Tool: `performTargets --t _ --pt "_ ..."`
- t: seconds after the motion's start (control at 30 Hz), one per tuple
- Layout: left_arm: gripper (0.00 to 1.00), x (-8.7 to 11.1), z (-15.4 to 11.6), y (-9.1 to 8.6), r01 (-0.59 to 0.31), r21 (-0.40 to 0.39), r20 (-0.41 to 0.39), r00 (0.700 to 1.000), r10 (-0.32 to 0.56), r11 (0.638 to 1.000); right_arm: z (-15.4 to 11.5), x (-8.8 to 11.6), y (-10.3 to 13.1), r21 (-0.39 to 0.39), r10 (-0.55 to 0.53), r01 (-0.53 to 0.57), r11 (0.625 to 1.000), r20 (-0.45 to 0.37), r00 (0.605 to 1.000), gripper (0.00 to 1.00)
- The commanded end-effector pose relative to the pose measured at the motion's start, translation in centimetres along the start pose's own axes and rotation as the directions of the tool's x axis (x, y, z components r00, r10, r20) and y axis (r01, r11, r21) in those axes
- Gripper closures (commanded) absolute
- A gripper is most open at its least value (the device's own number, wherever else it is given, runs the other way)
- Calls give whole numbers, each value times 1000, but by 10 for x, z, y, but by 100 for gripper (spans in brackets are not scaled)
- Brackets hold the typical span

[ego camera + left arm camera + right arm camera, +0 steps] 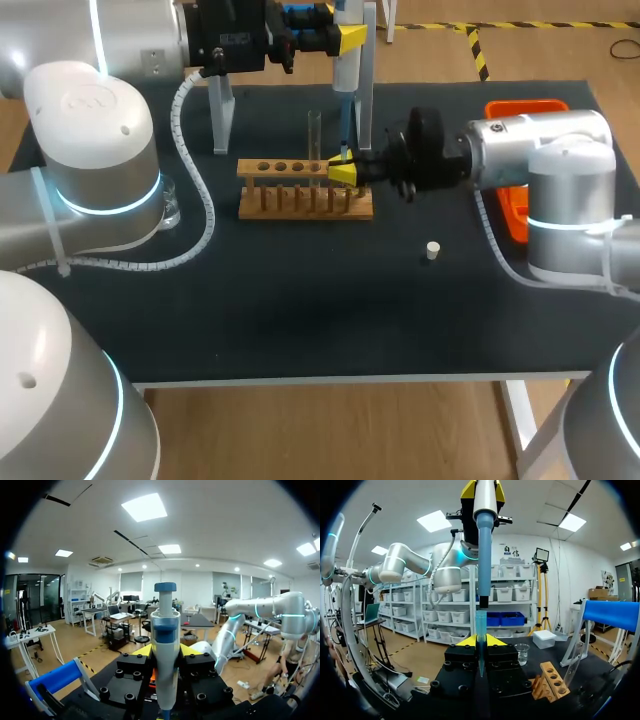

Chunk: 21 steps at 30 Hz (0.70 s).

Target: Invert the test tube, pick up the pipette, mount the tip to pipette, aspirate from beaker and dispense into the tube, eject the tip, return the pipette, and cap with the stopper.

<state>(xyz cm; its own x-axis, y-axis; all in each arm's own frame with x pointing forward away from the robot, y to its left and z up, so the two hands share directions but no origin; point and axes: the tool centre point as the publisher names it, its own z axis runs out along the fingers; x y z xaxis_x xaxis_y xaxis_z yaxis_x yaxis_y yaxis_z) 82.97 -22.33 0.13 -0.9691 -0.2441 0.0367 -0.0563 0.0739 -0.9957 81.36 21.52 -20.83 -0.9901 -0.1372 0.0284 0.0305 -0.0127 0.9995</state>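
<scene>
Gripping the pipette (347, 75) upright at the far middle, the left gripper (348, 40) holds it above the blue tip (480, 632), pinched in the right gripper (342, 172) over the wooden rack (300, 205)

A robotics laboratory, shown by a black-topped bench (300, 320) bearing a wooden test-tube rack (305, 192) and glass beaker (522, 654), a pipette (165, 645) above it, and a silver left arm (90, 150) and right arm (545, 150).

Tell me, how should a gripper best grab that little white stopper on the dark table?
By its round sides, coming straight down from above. The stopper is short and sits alone on the table, with bare space around it for a finger on each side; from the side there would probably be little height to catch.
</scene>
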Motion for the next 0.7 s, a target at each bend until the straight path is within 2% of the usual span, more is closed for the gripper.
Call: performTargets --t 0.03,0.7 --pt "100 0 1 -1 1 -2 2 1000 -1 1000 -1 1 2 1 0 0 1000 -1 1000 100" --pt "100 0 1 -1 1 -2 2 1000 -1 1000 -2 0 4 2 -2 2 1000 4 1000 100"
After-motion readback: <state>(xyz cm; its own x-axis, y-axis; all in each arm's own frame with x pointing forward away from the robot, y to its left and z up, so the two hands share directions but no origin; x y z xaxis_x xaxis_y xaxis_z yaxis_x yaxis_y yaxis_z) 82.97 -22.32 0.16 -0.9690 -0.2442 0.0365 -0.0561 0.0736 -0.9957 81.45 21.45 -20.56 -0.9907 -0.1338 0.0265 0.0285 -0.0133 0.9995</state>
